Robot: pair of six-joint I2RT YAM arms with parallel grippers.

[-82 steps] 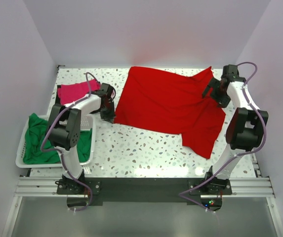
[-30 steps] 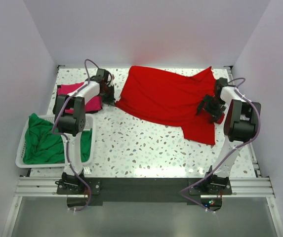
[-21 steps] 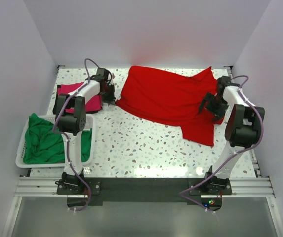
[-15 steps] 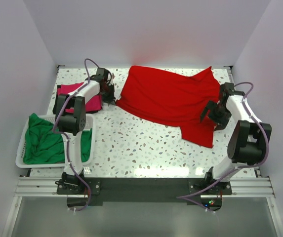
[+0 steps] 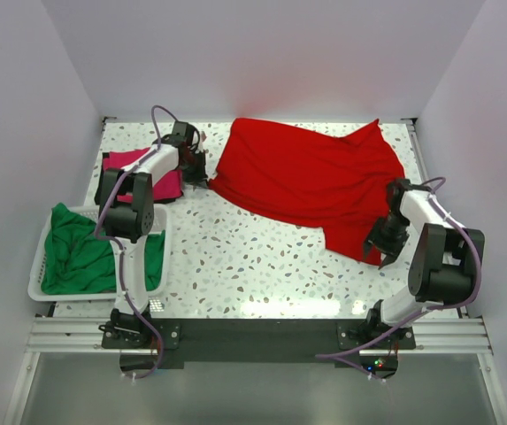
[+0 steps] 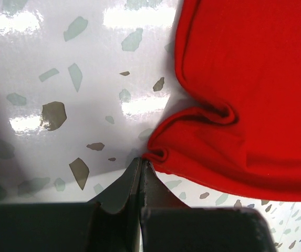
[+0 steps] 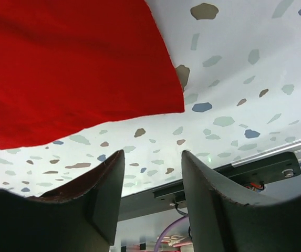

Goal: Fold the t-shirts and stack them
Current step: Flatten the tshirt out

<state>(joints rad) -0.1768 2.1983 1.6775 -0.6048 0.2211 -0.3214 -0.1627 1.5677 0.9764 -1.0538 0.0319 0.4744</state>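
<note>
Left gripper (image 6: 141,161) first: its two fingers are pressed tight together, and right at the tips sits a small rolled corner of the red t-shirt (image 6: 234,79). It looks nipped there, the cloth bunching in folds just beyond the tips.

Over to the right gripper (image 7: 152,155): the fingers (image 7: 105,194) stand apart with nothing between them, only speckled tabletop. The shirt's near corner lies just ahead of the tips, not touching either one.

So the shirt is spread rumpled between the two grippers, one corner at the left tips, the opposite near corner in front of the right ones. My read is that this is the spreading step before the first fold. The right fingers need to reach forward and down to that loose corner and close on the hem, so both arms can pull the cloth flat.

Further out, behind the left fingers, a pink t-shirt (image 5: 134,166) lies flat. Nearer the arm bases on that side, a green t-shirt (image 5: 72,252) sits heaped in a white basket (image 5: 34,270).

The table (image 5: 253,266) is glossy white terrazzo, flecked grey and brown, throwing glare. Plain pale walls close it in on three sides, and a metal rail (image 5: 253,335) runs along the near edge.
</note>
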